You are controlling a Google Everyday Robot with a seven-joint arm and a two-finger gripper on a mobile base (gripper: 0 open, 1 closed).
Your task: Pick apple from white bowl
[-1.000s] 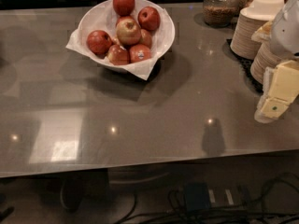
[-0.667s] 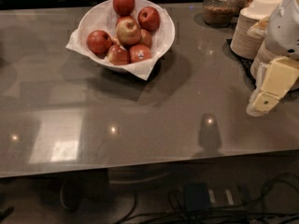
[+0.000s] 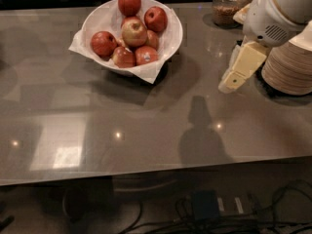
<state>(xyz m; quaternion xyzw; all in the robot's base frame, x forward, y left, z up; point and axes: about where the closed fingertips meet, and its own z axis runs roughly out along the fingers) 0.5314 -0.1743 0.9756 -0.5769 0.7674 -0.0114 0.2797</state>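
The white bowl [image 3: 168, 45], lined with white paper, stands on the grey table at the back, left of centre. It holds several apples. The pale yellow-green, red-blushed apple [image 3: 134, 31] lies on top in the middle, among deep red ones. My gripper [image 3: 233, 79] hangs above the table to the right of the bowl, well apart from it, its cream fingers pointing down and left. The white arm reaches in from the upper right.
A stack of cream plates [image 3: 288, 67] stands at the right edge, just behind the gripper. A glass jar with brown contents [image 3: 227, 6] stands at the back right. The table's front edge [image 3: 156, 174] runs across below; cables lie on the floor.
My gripper and arm have moved left and toward the bowl. The view has not shifted, so the bowl and plates sit the same in frame.
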